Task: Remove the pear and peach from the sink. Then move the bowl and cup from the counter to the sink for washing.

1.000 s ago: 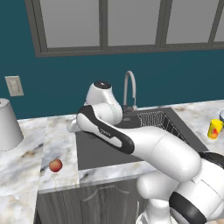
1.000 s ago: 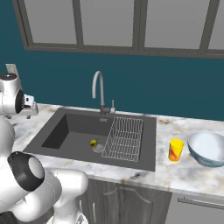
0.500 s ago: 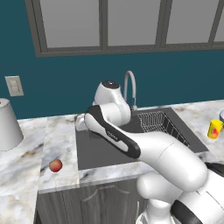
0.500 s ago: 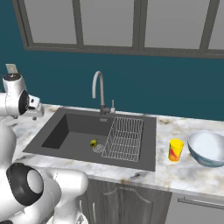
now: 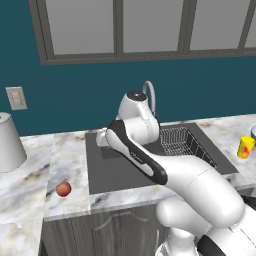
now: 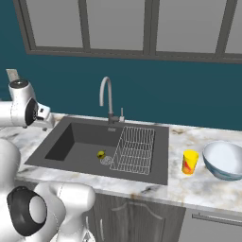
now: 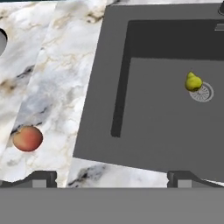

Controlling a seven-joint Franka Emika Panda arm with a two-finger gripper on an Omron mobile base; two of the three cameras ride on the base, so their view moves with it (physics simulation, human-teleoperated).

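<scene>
The yellow-green pear (image 7: 193, 82) lies on the floor of the dark grey sink (image 7: 144, 127) beside the round drain (image 7: 202, 92); it shows too in the right base view (image 6: 100, 154). The reddish-orange peach (image 7: 27, 138) rests on the marble counter (image 7: 57, 87) left of the sink, also seen from the left base (image 5: 63, 189). My gripper (image 7: 113, 178) hangs open and empty above the sink's left rim, between peach and pear. The yellow cup (image 6: 190, 162) and the pale bowl (image 6: 224, 159) stand on the counter right of the sink.
A curved steel faucet (image 6: 108, 97) rises behind the sink, and a wire rack (image 6: 134, 149) fills its right half. A large grey-white upturned vessel (image 5: 7, 142) stands at the far left of the counter. A wall socket (image 5: 16, 98) is above it.
The arm has swung a little to the right, from over the left counter toward the sink. The jaws have stayed open. The peach, pear, cup and bowl have not moved.
</scene>
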